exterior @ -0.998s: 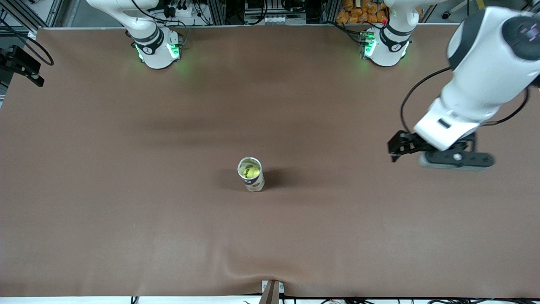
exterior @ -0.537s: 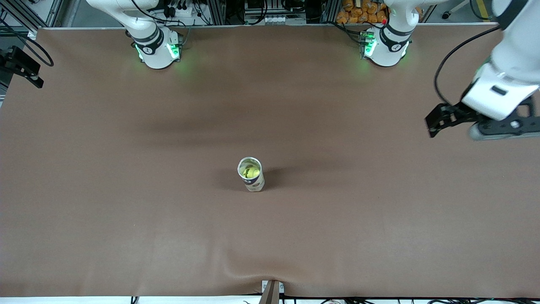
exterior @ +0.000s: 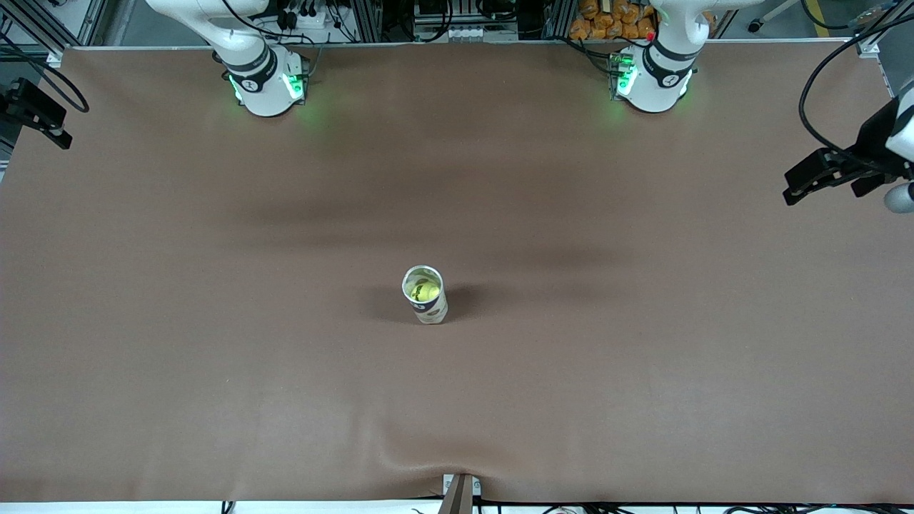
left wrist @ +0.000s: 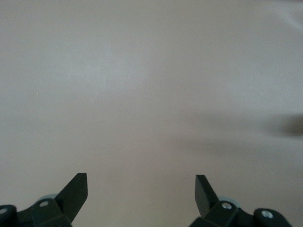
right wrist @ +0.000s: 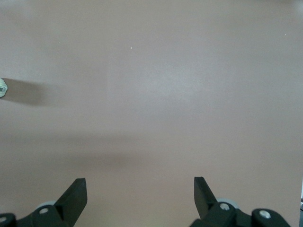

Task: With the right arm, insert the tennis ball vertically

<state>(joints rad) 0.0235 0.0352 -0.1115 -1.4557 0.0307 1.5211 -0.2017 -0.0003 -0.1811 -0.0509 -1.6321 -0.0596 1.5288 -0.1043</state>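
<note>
A yellow tennis ball (exterior: pixel 427 290) lies inside an upright, open-topped can (exterior: pixel 430 308) at the middle of the brown table. A sliver of that can (right wrist: pixel 2 88) shows at the edge of the right wrist view. My right gripper (right wrist: pixel 140 185) is open with nothing in it, over bare table; in the front view its hand (exterior: pixel 32 114) sits at the right arm's end of the table. My left gripper (left wrist: pixel 141 182) is also open with only brown cloth under it, and hangs over the left arm's end (exterior: pixel 853 175), far from the can.
The two arm bases (exterior: pixel 264 78) (exterior: pixel 653 75) stand along the edge farthest from the front camera. The brown cloth has a raised fold (exterior: pixel 428 464) by a metal bracket (exterior: pixel 459 492) at the nearest edge.
The left arm has swung away from the table's middle toward its own end, now mostly out of the front view. Can, ball and right arm have stayed put.
</note>
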